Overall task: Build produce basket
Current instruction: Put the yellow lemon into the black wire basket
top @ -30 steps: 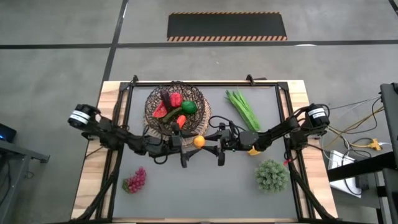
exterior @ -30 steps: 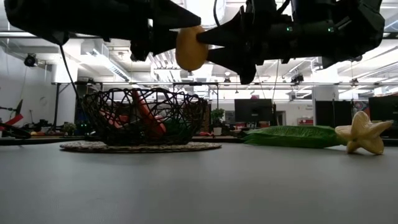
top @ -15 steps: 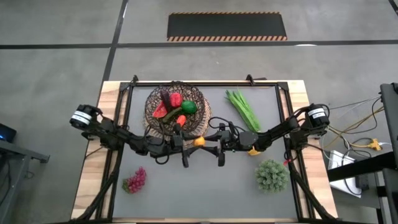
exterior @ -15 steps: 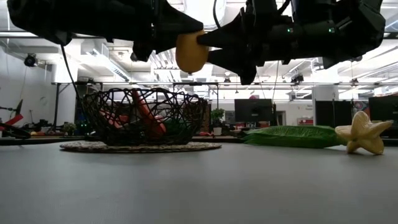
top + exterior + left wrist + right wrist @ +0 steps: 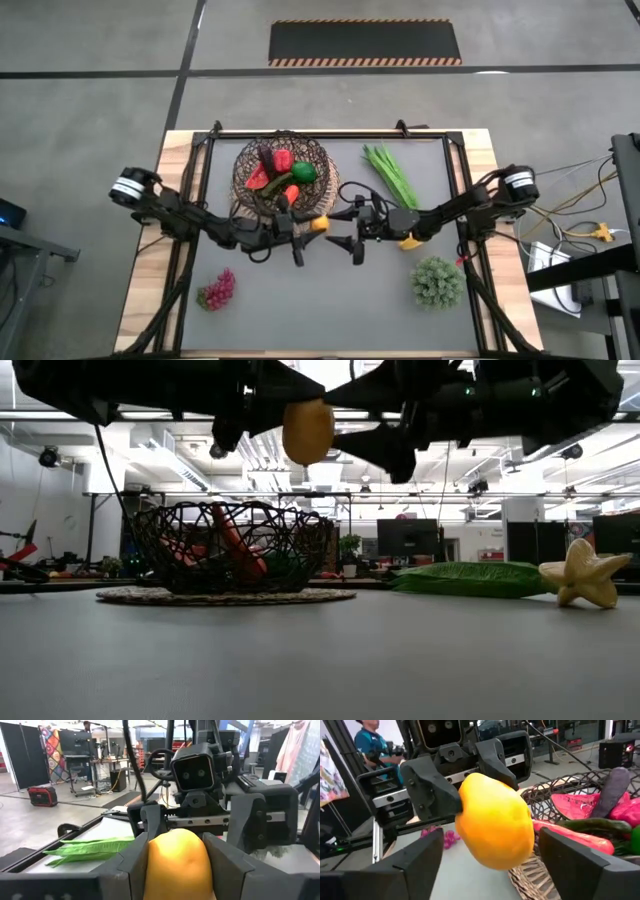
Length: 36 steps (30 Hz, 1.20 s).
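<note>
yellow fruit [image 5: 495, 827]: showing plain orange-yellow
basket [image 5: 283, 172]: showing dark brown openwork over a tan woven base
peppers in basket: one showing red [image 5: 283, 160], one showing green [image 5: 304, 172]
green stalks [image 5: 391, 176]: showing bright green
grapes [image 5: 217, 290]: showing pinkish red
star-shaped fruit [image 5: 583, 575]: showing pale cream-yellow
tabletop [image 5: 300, 300]: showing flat grey, light wood edging
floor mat [image 5: 365, 42]: showing black with orange-striped border
grippers: left gripper [image 5: 297, 232] and right gripper [image 5: 349, 234] both showing black

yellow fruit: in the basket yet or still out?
Out. The yellow fruit is held in the air by the left end effector, beside the basket, not over it. The right end effector stands open, clear of it.
</note>
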### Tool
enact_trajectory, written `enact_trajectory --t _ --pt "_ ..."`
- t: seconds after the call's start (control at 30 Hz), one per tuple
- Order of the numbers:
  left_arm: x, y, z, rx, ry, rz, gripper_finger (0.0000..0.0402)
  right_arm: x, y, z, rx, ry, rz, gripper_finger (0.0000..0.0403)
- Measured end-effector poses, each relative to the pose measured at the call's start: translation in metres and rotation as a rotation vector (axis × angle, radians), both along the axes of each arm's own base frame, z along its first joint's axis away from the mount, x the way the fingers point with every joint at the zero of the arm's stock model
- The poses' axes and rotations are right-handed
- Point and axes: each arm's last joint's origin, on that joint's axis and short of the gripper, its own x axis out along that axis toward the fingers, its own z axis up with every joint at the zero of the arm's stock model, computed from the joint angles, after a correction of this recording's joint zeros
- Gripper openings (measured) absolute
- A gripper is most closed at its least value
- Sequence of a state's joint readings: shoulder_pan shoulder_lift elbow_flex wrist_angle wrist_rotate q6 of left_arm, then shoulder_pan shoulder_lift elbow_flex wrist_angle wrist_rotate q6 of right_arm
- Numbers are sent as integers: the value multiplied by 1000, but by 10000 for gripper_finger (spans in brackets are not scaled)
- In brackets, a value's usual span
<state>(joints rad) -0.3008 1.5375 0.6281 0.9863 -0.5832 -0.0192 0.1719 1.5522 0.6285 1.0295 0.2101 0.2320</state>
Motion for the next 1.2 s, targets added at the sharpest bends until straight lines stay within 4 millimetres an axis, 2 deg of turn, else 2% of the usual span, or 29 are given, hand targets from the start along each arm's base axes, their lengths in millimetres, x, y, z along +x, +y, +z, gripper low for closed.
enact_trajectory --t 0.23,0.37,0.47,0.67,1.0,1.2 --pt "-10 8 19 36 -28 112 144 -21 -4 32 -61 73 1 337" --pt "-17 20 29 43 -16 208 144 -38 -8 50 -112 119 -33 338" --pt "-18 33 30 44 11 267 144 -51 -12 58 -157 168 -95 336" --pt "-14 62 19 -35 44 367 149 -65 -17 62 -229 243 -198 327" --pt "-6 101 -5 -111 100 507 145 -66 -20 59 -272 285 -253 327" --pt "1 118 -25 -182 152 472 144 -67 -20 57 -285 304 -264 326"
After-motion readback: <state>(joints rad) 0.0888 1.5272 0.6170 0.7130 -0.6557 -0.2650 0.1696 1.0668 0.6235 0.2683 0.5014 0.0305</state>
